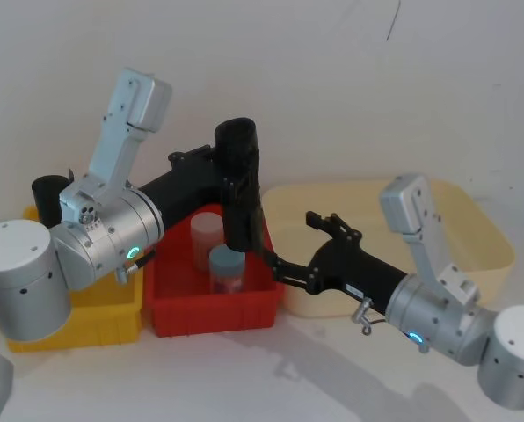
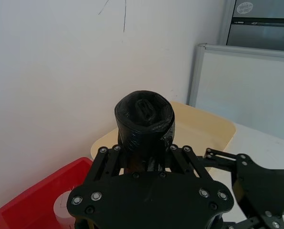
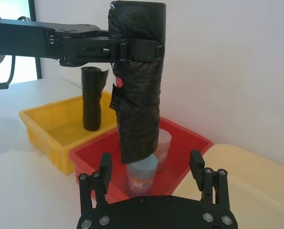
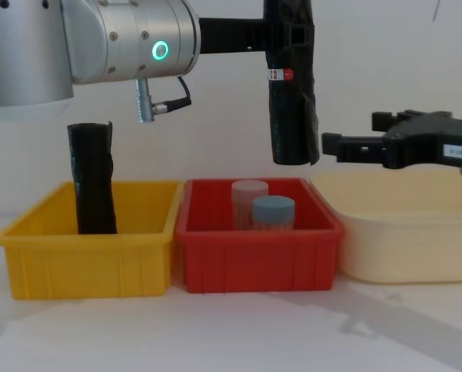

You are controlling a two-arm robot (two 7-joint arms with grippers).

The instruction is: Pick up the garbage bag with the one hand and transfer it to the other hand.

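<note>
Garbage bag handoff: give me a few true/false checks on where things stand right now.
1. The left gripper holds the garbage bag upright above the red bin. True.
2. The right gripper has its jaws shut on the bag. False: the jaws stand open near the bag's lower end.
3. Two lidded jars sit in the red bin. True.
4. The second black roll lies in the red bin. False: it stands in the yellow bin.
</note>
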